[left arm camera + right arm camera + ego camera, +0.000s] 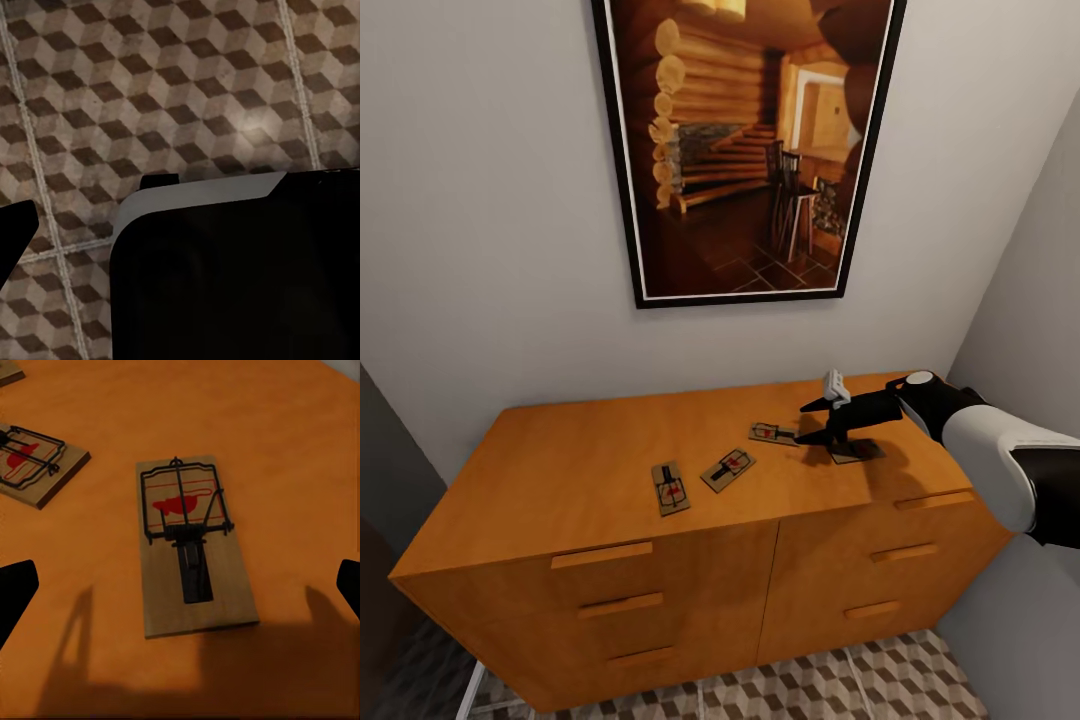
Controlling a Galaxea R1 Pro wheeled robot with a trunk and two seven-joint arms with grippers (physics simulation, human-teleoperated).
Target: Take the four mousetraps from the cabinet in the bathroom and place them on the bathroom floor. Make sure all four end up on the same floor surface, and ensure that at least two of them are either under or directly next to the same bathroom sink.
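Four mousetraps lie flat on top of the cabinet (590, 470), well apart from the patterned floor (840, 690). The right claw (815, 422) hangs wide open just above the second trap from the right, not touching it. I cannot tell the left claw's state.

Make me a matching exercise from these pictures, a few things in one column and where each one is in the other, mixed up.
Things:
1. mousetrap
2. framed picture
3. cube-pattern floor tiles
4. right claw

Places:
A. on the wall above the cabinet
B. in front of the cabinet's drawers, at its foot
C. flat on the cabinet top, right under the open claw
D. hovering over the right part of the cabinet top

Pairs: 1-C, 2-A, 3-B, 4-D
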